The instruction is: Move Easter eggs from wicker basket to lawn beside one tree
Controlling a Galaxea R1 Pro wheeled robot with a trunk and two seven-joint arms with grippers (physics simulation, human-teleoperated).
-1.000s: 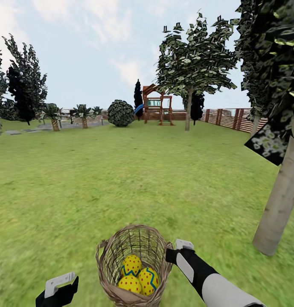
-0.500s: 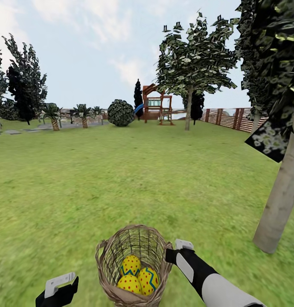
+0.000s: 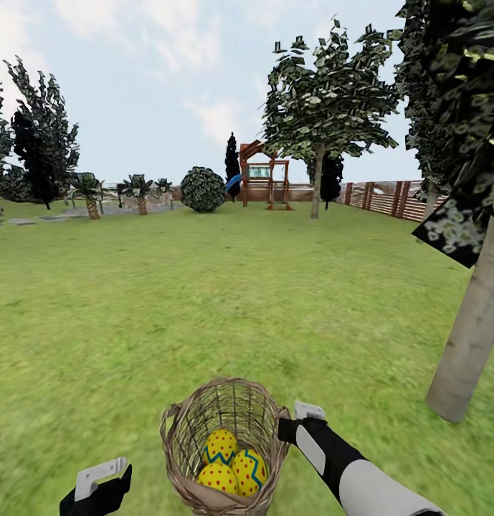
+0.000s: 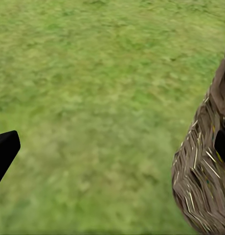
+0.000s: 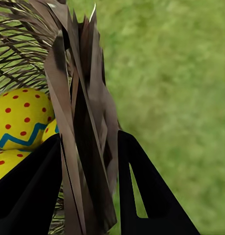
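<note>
Right gripper [image 5: 88,186] pinches the basket [image 3: 225,444] rim at bottom centre, all three eggs [image 3: 232,462] inside. The tree [image 3: 465,337] stands at right, the right arm's side. Left gripper [image 3: 96,487] hangs open, empty, lower left.

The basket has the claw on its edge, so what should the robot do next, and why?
Probably carry the basket toward the pale tree trunk on the right. The right claw pinches the basket's edge between its fingers, all three eggs sit inside, and that trunk stands close by on the grass.
</note>
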